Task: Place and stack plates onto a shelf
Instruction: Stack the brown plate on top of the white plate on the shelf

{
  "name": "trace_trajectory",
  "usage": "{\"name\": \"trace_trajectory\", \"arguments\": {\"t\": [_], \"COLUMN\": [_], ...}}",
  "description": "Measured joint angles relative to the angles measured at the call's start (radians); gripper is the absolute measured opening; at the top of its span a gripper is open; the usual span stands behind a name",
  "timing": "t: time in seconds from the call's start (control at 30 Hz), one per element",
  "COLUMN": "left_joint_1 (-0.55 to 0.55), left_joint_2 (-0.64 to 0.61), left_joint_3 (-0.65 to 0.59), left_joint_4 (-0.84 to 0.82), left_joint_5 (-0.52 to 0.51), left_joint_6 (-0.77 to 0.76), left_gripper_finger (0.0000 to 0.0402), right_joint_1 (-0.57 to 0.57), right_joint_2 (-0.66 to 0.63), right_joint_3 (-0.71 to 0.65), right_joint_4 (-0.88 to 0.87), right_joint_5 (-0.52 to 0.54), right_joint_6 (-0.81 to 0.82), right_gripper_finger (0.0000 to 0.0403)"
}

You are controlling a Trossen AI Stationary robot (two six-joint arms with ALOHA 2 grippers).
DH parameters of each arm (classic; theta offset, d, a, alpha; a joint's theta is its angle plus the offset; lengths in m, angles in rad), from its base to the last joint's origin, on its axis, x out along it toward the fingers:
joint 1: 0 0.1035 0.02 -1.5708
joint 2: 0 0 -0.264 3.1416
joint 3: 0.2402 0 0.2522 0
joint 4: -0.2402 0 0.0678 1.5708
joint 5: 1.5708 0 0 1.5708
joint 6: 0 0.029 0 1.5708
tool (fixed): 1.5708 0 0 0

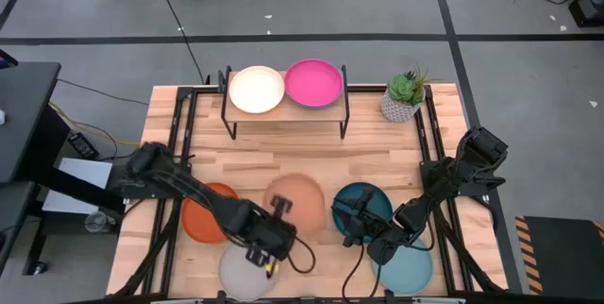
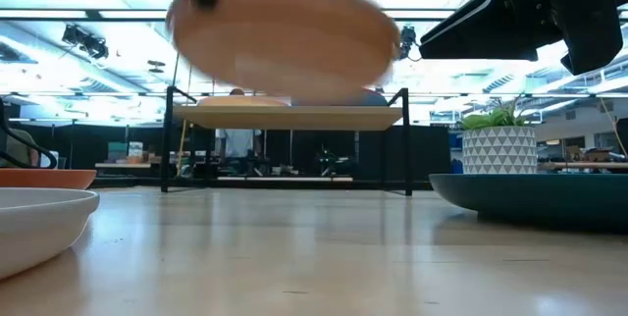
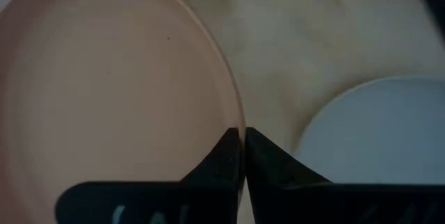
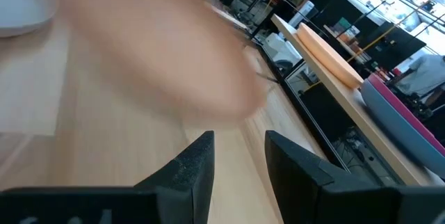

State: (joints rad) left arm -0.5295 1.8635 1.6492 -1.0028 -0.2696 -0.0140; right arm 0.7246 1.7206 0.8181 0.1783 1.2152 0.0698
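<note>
We count three plates done: cream (image 1: pixel 256 89), and magenta (image 1: pixel 313 83) stacked on blue-grey, sit side by side on the shelf (image 1: pixel 286 112) at the desk's (image 1: pixel 377 153) far edge. Near the front edge, our left hand (image 1: pixel 279 211) pinches the terracotta plate's (image 1: pixel 297 197) rim, lifted clear. The right hand (image 1: pixel 351 231) hovers part open above the dark teal plate (image 1: pixel 370 202). Orange (image 1: pixel 203 219), grey (image 1: pixel 243 273), teal and aqua (image 1: pixel 408 268) remain.

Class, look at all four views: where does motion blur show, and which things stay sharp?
Low view: the terracotta plate is smeared with motion blur above the sharp shelf and potted plant. Right wrist view: the same plate is a soft blur beyond the part-open right gripper. Left wrist view: the left gripper pinches the plate's rim, mildly soft. High view: mostly sharp, the plate slightly ghosted.
</note>
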Motion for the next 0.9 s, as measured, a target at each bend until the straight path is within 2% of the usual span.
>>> {"name": "trace_trajectory", "arguments": {"t": [0.17, 0.23, 0.33, 0.53, 0.63, 0.73, 0.9], "left_joint_1": [0.059, 0.114, 0.212, 0.458, 0.626, 0.795, 0.958], "left_joint_2": [-0.129, -0.186, -0.282, -0.469, -0.521, -0.51, -0.433], "left_joint_3": [0.044, 0.045, 0.0, -0.204, -0.258, -0.278, -0.28], "left_joint_4": [-0.17, -0.175, -0.124, -0.047, 0.009, 0.005, 0.002], "left_joint_5": [-0.26, -0.308, -0.316, -0.307, -0.191, -0.056, -0.023], "left_joint_6": [-0.002, 0.001, 0.038, 0.142, 0.188, 0.217, 0.309], "left_gripper_finger": [0.0015, 0.0015, 0.0015, 0.0015, 0.0015, 0.0015, 0.0015], "right_joint_1": [0.0, 0.0, 0.0, 0.002, 0.001, -0.001, -0.003], "right_joint_2": [0.0, 0.0, 0.0, 0.0, 0.0, 0.0, 0.0], "right_joint_3": [0.0, 0.0, 0.0, 0.0, 0.0, 0.0, 0.0], "right_joint_4": [0.0, 0.001, 0.001, -0.008, -0.006, 0.005, 0.006], "right_joint_5": [0.0, 0.0, -0.001, -0.008, -0.008, -0.01, -0.017], "right_joint_6": [0.008, 0.009, 0.022, 0.043, 0.043, 0.039, 0.04], "right_gripper_finger": [0.0134, 0.0134, 0.0134, 0.0134, 0.0134, 0.0134, 0.0134]}}
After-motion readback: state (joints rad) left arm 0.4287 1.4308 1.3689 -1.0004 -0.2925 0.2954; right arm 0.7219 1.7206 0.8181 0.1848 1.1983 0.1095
